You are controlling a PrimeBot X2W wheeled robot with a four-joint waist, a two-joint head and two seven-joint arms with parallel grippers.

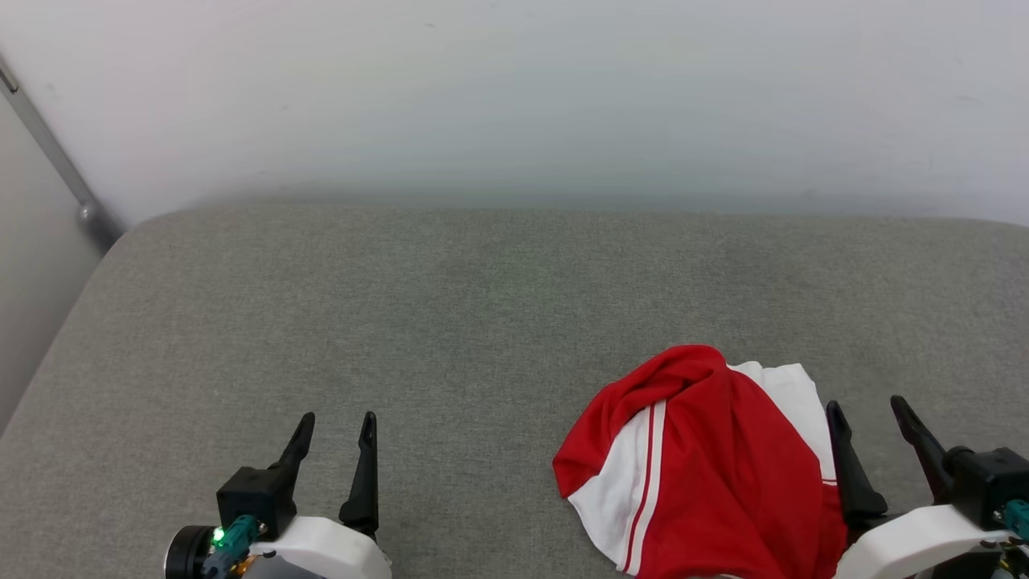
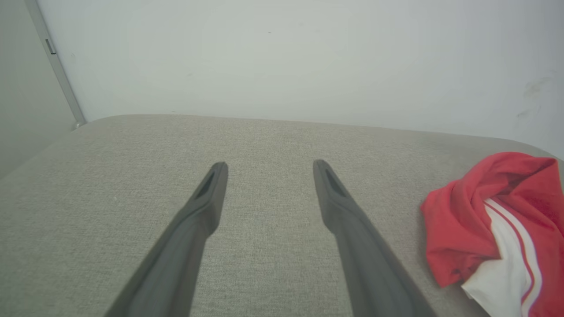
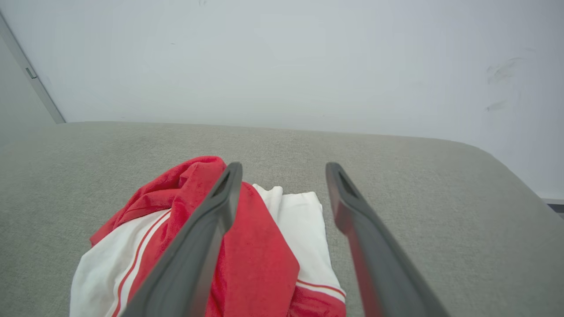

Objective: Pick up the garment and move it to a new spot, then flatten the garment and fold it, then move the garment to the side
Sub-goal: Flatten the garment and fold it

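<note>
Just right of the garment (image 1: 707, 466), which lies crumpled in a red-and-white heap on the grey cushion (image 1: 482, 322), the right gripper (image 1: 867, 406) stands with its jaws apart, its inner finger close along the garment's white edge. Well to the garment's left, the left gripper (image 1: 338, 418) also has its jaws spread wide, over bare cushion. Beyond and left of the garment the cushion lies open up to the pale wall (image 1: 514, 96).

Soft matt red-and-white cloth garment (image 1: 707, 474) at 5 o'clock, coarse-woven dull grey fabric cushion (image 1: 450, 322), smooth matt pale wall (image 1: 514, 96) at 12 o'clock, matt dark plastic-looking left gripper (image 1: 338, 416) at 7 o'clock
</note>
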